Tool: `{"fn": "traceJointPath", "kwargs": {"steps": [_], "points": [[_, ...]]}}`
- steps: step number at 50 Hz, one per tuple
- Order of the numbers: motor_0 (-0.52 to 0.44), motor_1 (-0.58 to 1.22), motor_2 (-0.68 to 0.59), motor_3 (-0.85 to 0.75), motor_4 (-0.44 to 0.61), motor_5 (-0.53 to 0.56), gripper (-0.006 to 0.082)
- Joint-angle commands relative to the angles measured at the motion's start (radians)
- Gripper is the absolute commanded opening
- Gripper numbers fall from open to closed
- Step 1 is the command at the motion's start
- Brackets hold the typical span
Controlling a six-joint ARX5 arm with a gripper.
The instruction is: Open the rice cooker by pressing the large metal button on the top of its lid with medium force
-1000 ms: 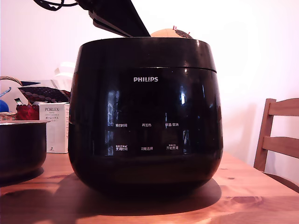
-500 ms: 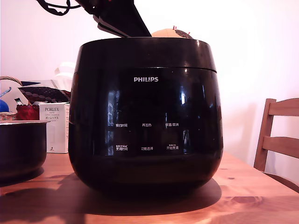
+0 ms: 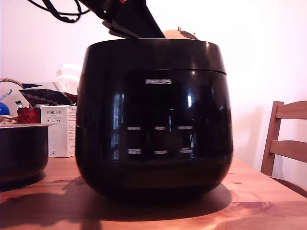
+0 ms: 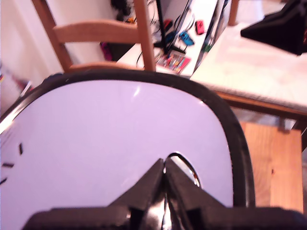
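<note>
Gripper [image 4: 164,165] closed atop lid [image 4: 110,143]

The black arm [image 3: 125,18] comes in from the top of the exterior view, a bit to that view's left, and slants down toward that view's right. A thin black cable [image 3: 53,13] hangs in a loop beside it. In the wrist view the gripper [image 4: 164,168] has its two dark fingers [image 4: 149,186] pressed together, tips touching, no gap between them.
</note>
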Motion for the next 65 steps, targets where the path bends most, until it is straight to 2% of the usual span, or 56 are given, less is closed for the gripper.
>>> {"fn": "traceJointPath", "kwargs": {"steps": [1, 27, 35, 59, 65], "points": [[0.039, 0.051, -0.044, 0.014, -0.029, -0.008, -0.0024], [0.061, 0.051, -0.044, 0.032, 0.189, -0.017, -0.0024], [0.061, 0.051, -0.044, 0.029, 0.212, -0.017, -0.0024], [0.097, 0.051, -0.044, 0.033, 0.167, -0.013, -0.0024], [0.103, 0.045, -0.044, 0.033, 0.121, -0.014, -0.0024]]}}
